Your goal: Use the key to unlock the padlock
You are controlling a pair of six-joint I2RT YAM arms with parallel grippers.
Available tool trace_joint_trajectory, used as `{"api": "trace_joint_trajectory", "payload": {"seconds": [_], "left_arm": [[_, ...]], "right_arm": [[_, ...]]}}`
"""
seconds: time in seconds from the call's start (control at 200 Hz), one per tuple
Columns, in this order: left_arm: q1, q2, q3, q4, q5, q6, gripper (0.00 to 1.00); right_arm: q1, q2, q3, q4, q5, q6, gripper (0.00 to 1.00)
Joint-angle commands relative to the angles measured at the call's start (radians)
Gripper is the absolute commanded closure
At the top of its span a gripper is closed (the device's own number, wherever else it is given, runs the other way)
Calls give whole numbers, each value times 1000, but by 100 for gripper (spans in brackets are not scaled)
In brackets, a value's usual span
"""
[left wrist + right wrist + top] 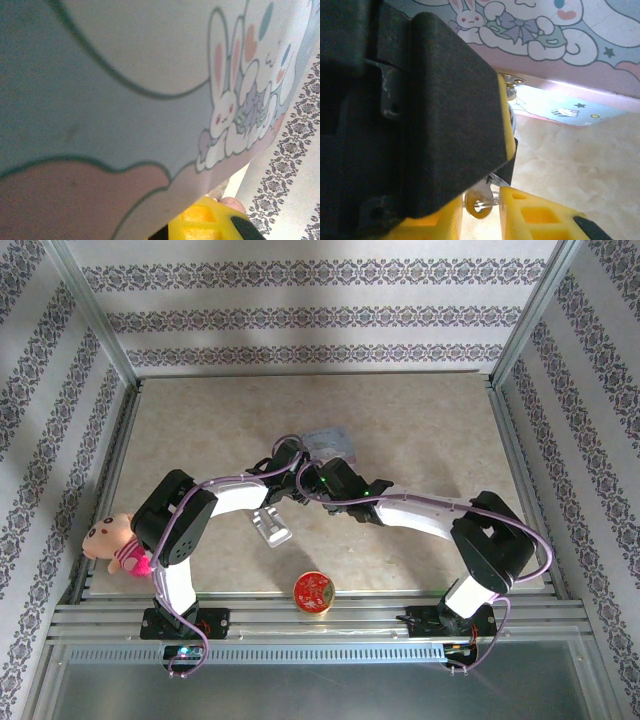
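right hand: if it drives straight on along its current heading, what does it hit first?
Open around the key, it'd most likely meet the metal latch on the tin box first; depth unclear this close.

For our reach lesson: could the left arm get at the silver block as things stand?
Probably yes: the block lies bare just beside that arm, though its claw is close against the box.

The key (480, 205), small with a brass-coloured ring head, was between the right gripper's (482, 216) yellow fingertips. Just above it the dark padlock (512, 157) hung below the tin box's (555, 45) hasp, mostly hidden.
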Motion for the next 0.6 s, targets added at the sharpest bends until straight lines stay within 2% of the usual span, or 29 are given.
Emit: {"api": "trace_joint_trajectory", "payload": {"seconds": [0.0,0.595], "left_arm": [[10,2,-4,-136,47,-32,94],[11,9,-4,-136,77,-31,94]], "right_arm": [[12,26,33,-28,54,-33,75],[34,123,113,-50,158,-74,84]]}}
